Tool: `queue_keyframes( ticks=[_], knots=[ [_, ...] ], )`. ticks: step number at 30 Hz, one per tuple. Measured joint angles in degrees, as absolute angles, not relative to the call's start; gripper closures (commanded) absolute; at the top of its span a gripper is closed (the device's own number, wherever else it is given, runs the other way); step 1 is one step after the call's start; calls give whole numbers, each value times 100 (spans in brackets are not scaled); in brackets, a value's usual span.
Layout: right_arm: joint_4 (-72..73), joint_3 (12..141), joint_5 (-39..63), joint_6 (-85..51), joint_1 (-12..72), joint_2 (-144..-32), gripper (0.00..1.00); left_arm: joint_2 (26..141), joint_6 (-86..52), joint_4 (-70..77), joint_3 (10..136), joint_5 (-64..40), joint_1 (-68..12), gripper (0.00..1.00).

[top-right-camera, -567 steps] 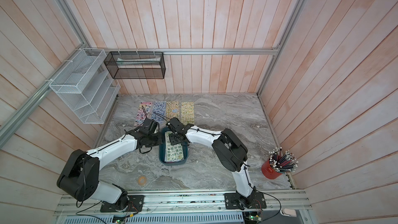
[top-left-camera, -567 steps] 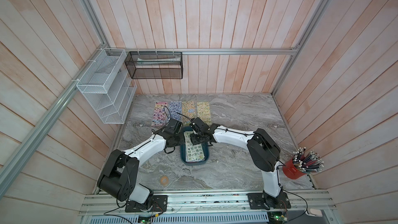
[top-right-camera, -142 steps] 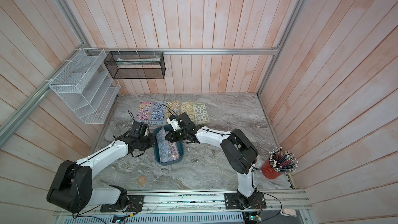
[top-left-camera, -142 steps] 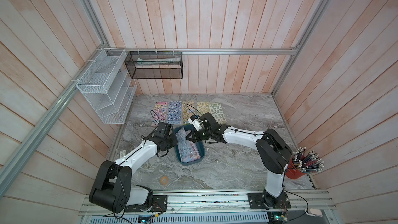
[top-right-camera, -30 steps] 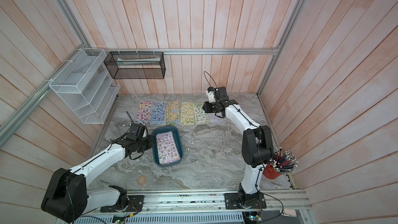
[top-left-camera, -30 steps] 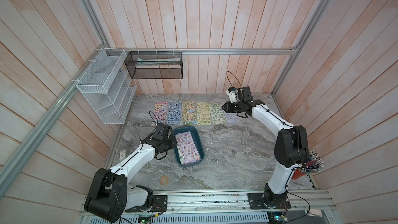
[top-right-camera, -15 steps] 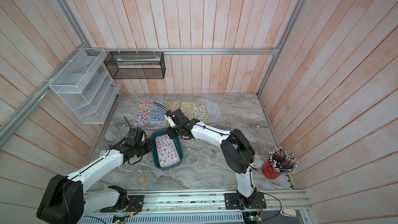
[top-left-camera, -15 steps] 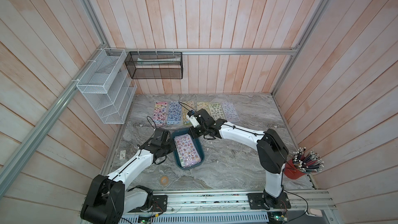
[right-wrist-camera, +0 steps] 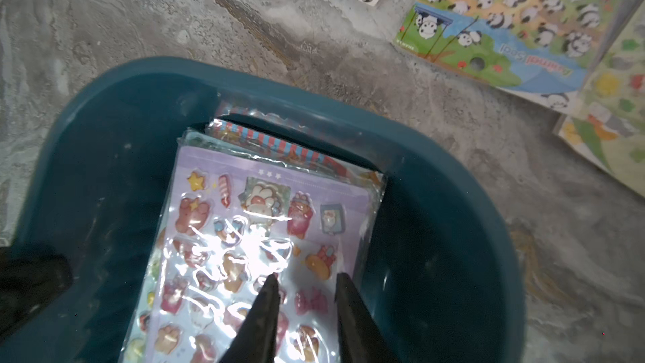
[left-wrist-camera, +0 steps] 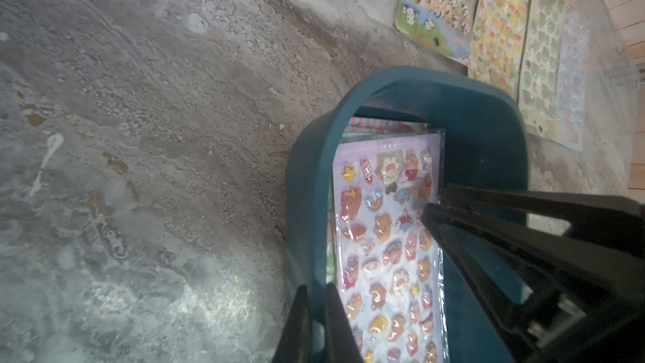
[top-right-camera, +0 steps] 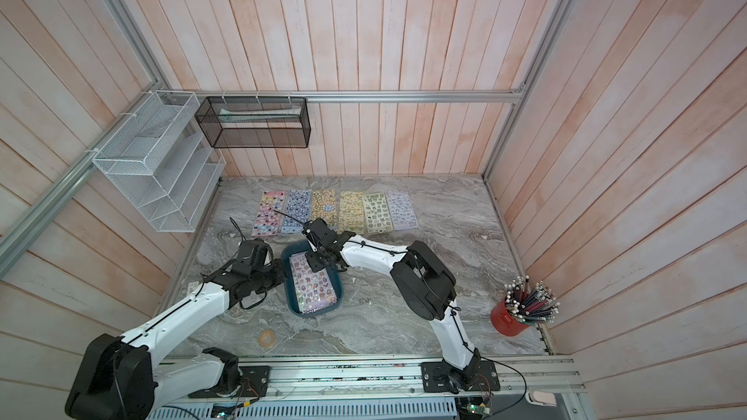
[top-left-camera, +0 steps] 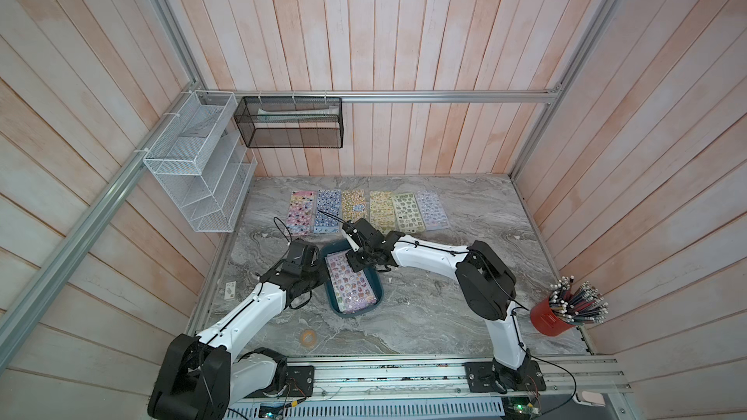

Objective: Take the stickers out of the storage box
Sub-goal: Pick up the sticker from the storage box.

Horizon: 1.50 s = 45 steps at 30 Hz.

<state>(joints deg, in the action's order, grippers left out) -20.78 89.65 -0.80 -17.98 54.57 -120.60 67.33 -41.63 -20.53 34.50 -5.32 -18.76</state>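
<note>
Inside storage box (right-wrist-camera: 446,267), stacked stickers (right-wrist-camera: 244,239)

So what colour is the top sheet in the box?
The top sheet is lilac; the right wrist view shows it best.

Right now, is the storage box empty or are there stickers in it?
Not empty: a lilac sheet lies inside the storage box, with a striped sheet showing beneath it.
</note>
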Motion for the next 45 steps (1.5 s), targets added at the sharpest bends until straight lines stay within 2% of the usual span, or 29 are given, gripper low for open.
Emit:
queue_keyframes(
  ticks=[7, 24, 37, 43, 45],
  knots=[
    [-2163, 9223, -252, -1787, 5553, -12403, 59, 6733, -4165, -2053, 3400, -530, -1881, 100],
    [-2357, 9679, 8, -1625, 5592, -12667, 30, 6733, -4165, -2045, 3393, -534, -1883, 100],
    [-2641, 9747, 51, -1608, 5612, -12595, 28, 6733, -4160, -2014, 3393, -537, -1892, 100],
    [-2862, 9712, 69, -1612, 5612, -12202, 34, 6733, -4154, -2014, 3393, -532, -1892, 100],
    [-2867, 9644, 54, -1608, 5612, -12027, 39, 6733, -4143, -2014, 3393, -532, -1892, 100]
  ],
)
